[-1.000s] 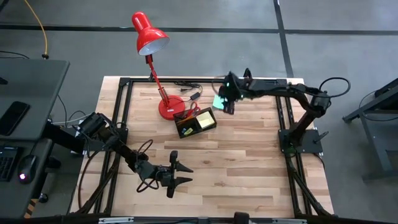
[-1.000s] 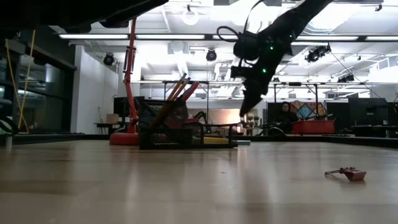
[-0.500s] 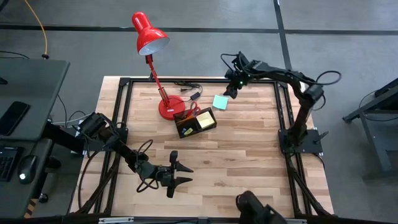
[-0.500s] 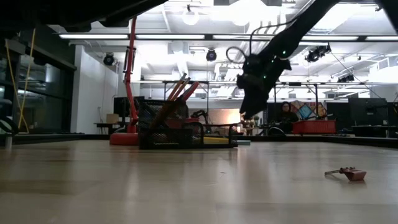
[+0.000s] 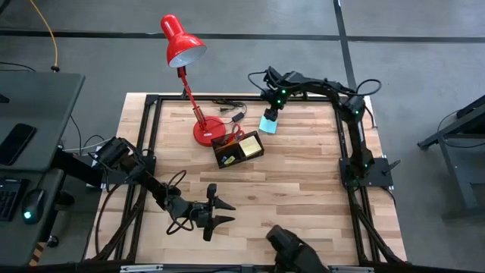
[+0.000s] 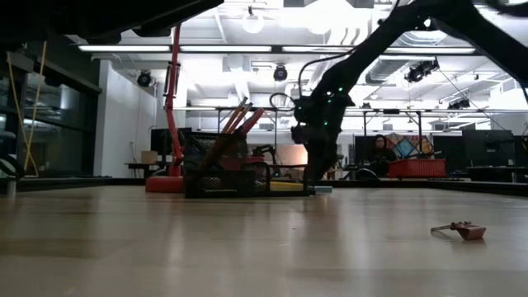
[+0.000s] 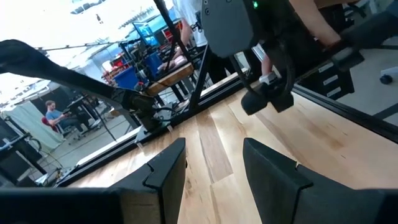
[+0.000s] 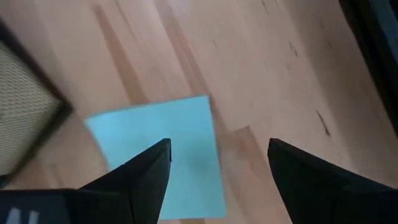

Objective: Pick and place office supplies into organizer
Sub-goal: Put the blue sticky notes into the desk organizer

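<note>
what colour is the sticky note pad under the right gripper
Light teal sticky-note pad, shown best in the right wrist view, beneath the open right gripper.

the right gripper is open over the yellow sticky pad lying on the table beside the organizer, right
Not quite: the pad under the open right gripper is teal, not yellow. The right wrist view shows the teal sticky pad on the wood beside the organizer.

Robotics lab: rig-framed workbench [image 5: 303,189].

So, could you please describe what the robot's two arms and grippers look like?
Both arms are dark, nearly black, with jointed links and loose black cables looping alongside. The right arm shows small green lights near its wrist. The left gripper and right gripper each have two dark, wedge-shaped fingers tapering to a point, matte and unmarked.
</note>
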Robot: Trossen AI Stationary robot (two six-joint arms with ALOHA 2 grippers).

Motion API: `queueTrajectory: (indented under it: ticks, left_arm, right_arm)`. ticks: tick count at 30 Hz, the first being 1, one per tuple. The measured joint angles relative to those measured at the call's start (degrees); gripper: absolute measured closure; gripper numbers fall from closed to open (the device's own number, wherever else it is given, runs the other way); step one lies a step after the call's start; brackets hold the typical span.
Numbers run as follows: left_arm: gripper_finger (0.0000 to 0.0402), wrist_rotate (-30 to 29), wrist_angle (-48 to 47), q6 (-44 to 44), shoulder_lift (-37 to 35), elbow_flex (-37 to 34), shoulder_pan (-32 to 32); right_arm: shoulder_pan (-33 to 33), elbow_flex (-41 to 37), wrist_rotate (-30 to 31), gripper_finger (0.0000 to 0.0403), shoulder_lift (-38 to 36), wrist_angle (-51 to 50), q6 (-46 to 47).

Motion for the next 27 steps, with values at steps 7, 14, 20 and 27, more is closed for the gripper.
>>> queueTrajectory:
  ticks: [7, 14, 20, 27]
  left_arm:
    - [0.025, 1.5, -0.9, -0.9, 0.0, 0.0, 0.0]
    - [0.025, 1.5, -1.1, -0.9, 0.0, 0.0, 0.0]
    - [0.025, 1.5, -1.2, -0.9, 0.0, 0.0, 0.0]
    - [0.025, 1.5, -1.3, -0.9, 0.0, 0.0, 0.0]
  right_arm:
    - [0.4, 2.2, -3.0, 0.0147, 2.4, -0.1, -0.3]
    - [0.3, 2.0, -0.8, 0.0147, 4.9, -3.0, -2.3]
    - [1.2, 2.1, 0.5, 0.0147, 6.0, -4.6, -5.0]
    - [2.8, 2.1, -1.0, 0.0147, 6.0, -10.4, -2.7]
